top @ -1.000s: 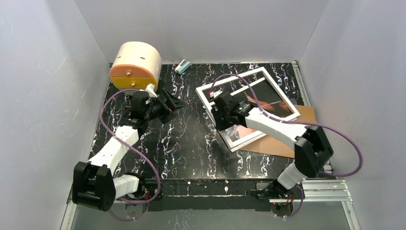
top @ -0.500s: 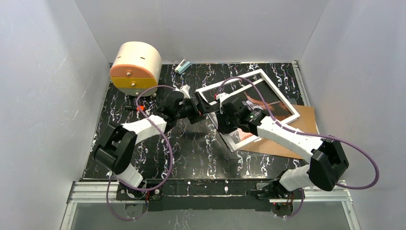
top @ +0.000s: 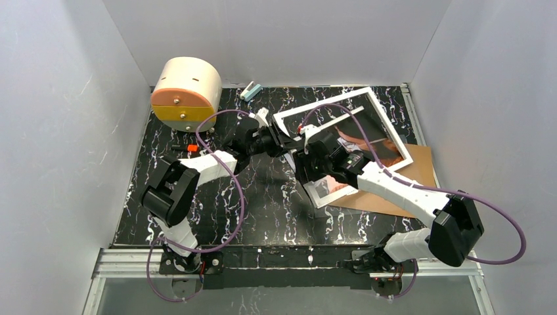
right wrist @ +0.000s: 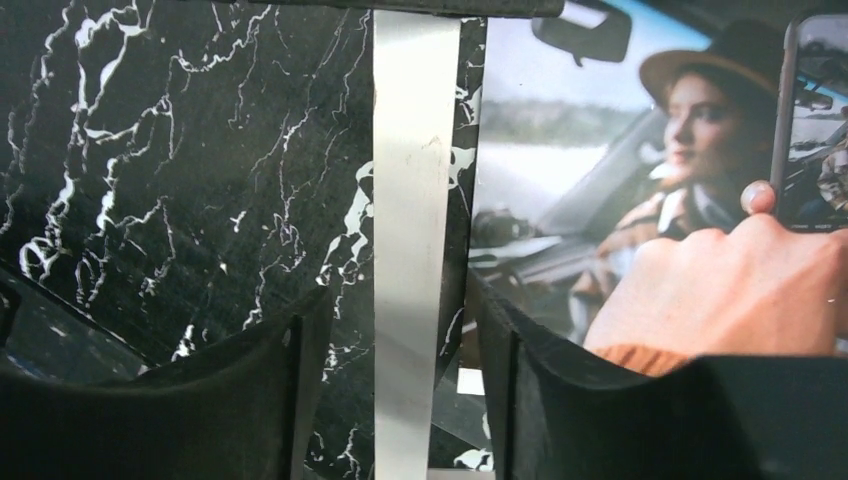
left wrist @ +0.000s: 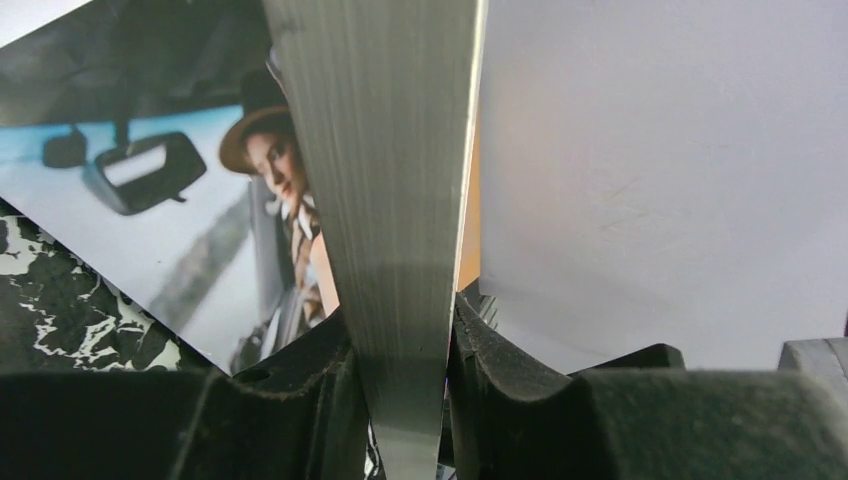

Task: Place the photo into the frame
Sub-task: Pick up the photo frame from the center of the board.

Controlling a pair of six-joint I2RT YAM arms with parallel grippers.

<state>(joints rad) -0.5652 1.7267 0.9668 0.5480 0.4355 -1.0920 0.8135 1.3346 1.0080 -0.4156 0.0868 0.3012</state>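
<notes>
The frame (top: 322, 103), pale-rimmed with a glass pane, is tilted up over the photo (top: 326, 189), a print of a woman in a hat in a car. My left gripper (top: 282, 141) is shut on the frame's left rim (left wrist: 400, 200), both pads pressed against it in the left wrist view (left wrist: 400, 345). My right gripper (top: 304, 157) straddles the same rim a little nearer. Its jaws are open, with gaps on both sides of the rim (right wrist: 410, 250), and the photo (right wrist: 650, 200) lies beyond the right finger.
The brown backing board (top: 401, 197) lies under the photo at the right. A round beige and orange drawer box (top: 186, 88) stands at the back left, a small pale-blue object (top: 250, 90) beside it. Grey walls enclose the black marbled table (top: 263, 203).
My left arm swung right to the frame's left rim and shut on it. My right jaws opened off that rim. The frame's far side has risen slightly.
</notes>
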